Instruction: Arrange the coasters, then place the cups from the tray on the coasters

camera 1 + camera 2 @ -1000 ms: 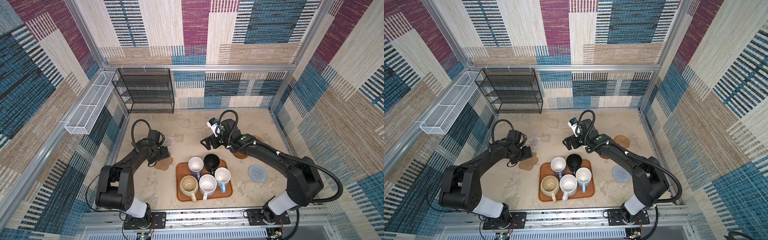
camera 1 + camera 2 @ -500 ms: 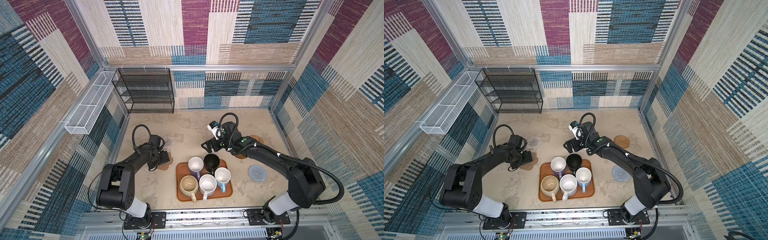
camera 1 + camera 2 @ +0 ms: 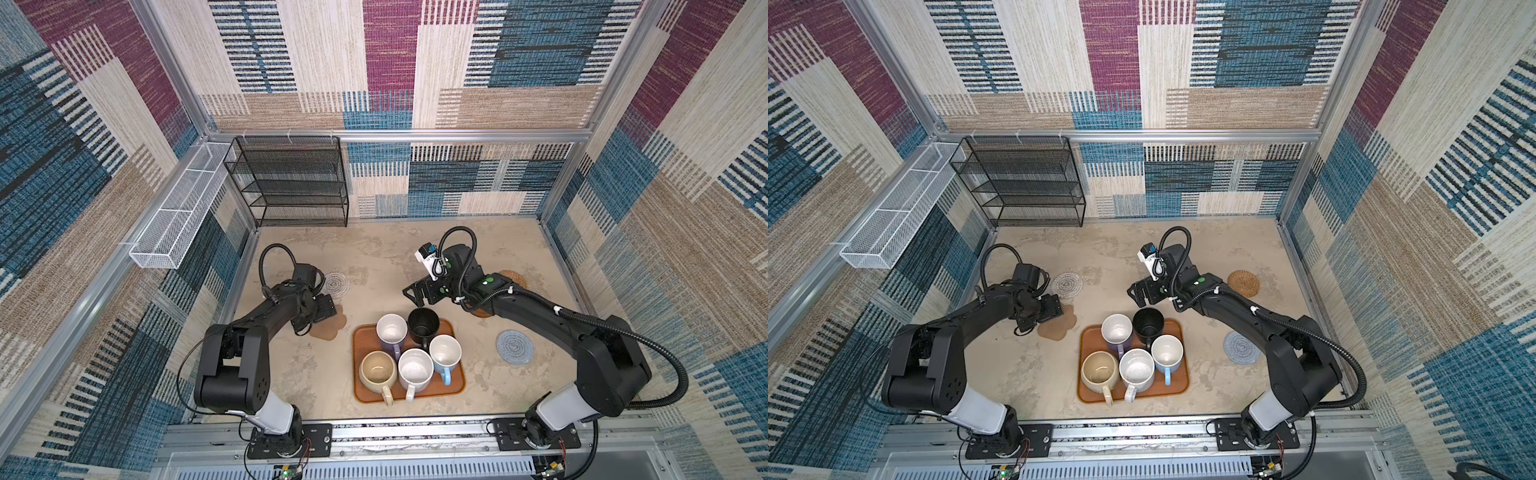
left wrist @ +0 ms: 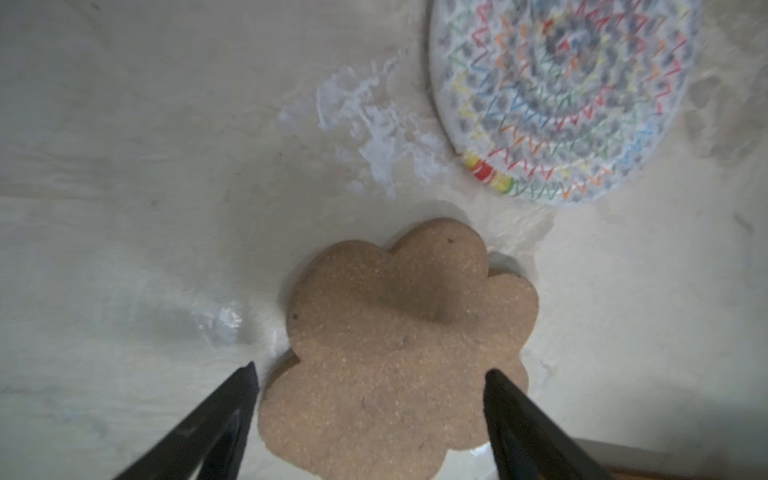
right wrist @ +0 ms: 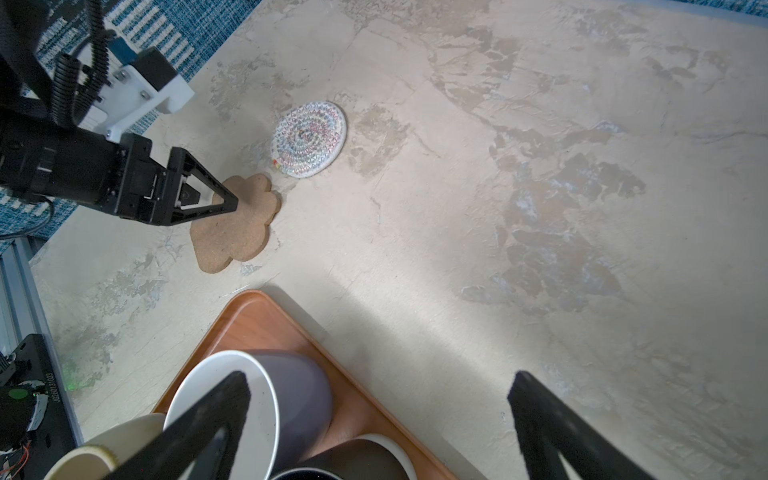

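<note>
The left pincer (image 4: 370,370) is seen spread apart over the cork flower coaster (image 3: 330,328), left of centre in a top view; the right pincer (image 3: 415,293) is held wide apart near the black mug (image 3: 423,324).

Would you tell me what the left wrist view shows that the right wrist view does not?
Only the left wrist view: both fingertips of the left gripper, spread across the cork coaster. Only the right wrist view: the lavender mug on the tray, and the open right gripper. Both: the edge of the tray, and the cork coaster beside the pale woven coaster on the table.
</note>
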`<move>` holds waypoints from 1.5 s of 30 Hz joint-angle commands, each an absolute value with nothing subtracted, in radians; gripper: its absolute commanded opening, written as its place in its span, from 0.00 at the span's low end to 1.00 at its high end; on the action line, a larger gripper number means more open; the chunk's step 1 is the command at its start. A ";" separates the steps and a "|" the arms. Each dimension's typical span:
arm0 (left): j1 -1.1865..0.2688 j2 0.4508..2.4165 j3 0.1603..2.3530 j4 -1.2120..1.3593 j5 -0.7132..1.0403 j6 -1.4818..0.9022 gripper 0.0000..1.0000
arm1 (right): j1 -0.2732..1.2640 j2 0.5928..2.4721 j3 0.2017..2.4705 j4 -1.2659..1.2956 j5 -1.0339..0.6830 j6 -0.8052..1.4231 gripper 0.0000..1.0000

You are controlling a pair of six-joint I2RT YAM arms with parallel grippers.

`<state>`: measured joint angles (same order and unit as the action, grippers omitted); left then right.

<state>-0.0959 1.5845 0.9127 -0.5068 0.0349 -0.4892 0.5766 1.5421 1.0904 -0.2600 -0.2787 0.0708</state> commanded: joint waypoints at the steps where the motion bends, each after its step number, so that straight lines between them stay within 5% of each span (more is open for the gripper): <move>1: -0.095 1.608 0.921 -0.489 0.058 -0.469 0.88 | 0.579 1.528 1.083 -0.249 -0.274 0.069 1.00; 9: -0.106 1.662 0.916 -0.486 0.069 -0.469 0.87 | 0.578 1.535 1.080 -0.243 -0.277 0.068 1.00; 22: -0.227 1.731 0.965 -0.491 -0.005 -0.577 0.70 | 0.578 1.549 1.088 -0.242 -0.267 0.066 1.00; 45: -0.394 1.894 1.104 -0.290 -0.021 -0.867 0.61 | 0.579 1.548 1.075 -0.235 -0.248 0.060 1.00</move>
